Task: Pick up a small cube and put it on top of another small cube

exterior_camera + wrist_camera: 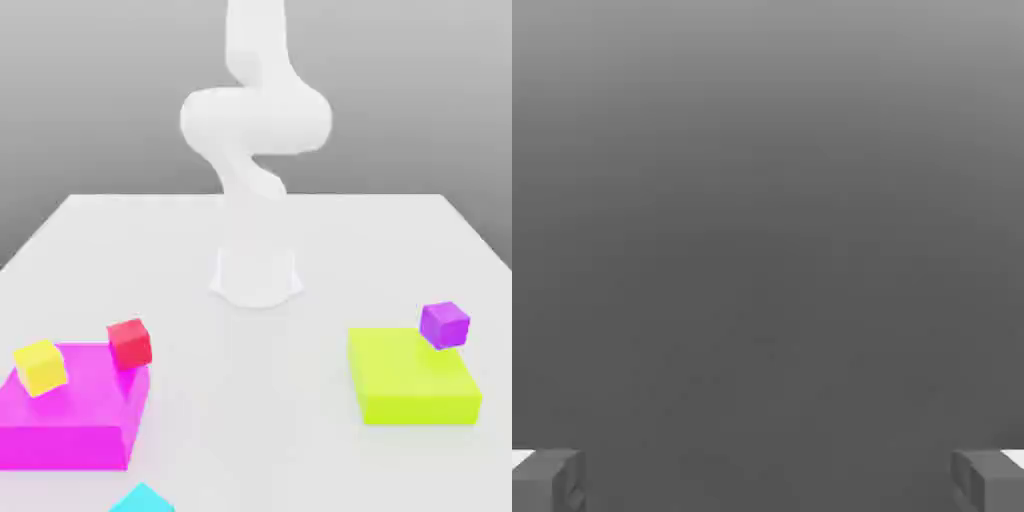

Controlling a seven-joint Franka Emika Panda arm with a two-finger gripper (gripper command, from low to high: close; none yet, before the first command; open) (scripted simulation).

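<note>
Sitting at the tabletop's near edge, toward the exterior view's left, the small cyan cube is lying untouched, so nothing of the task looks done yet. Just behind it a magenta block is carrying a yellow cube and a red cube; across at the right, a lime block is bearing a purple cube. Farther back the arm is standing tall. Its gripper is hanging wide apart, grasping nothing; picking and stacking both remain.

no readable text, labels or numbers on any block or surface
</note>
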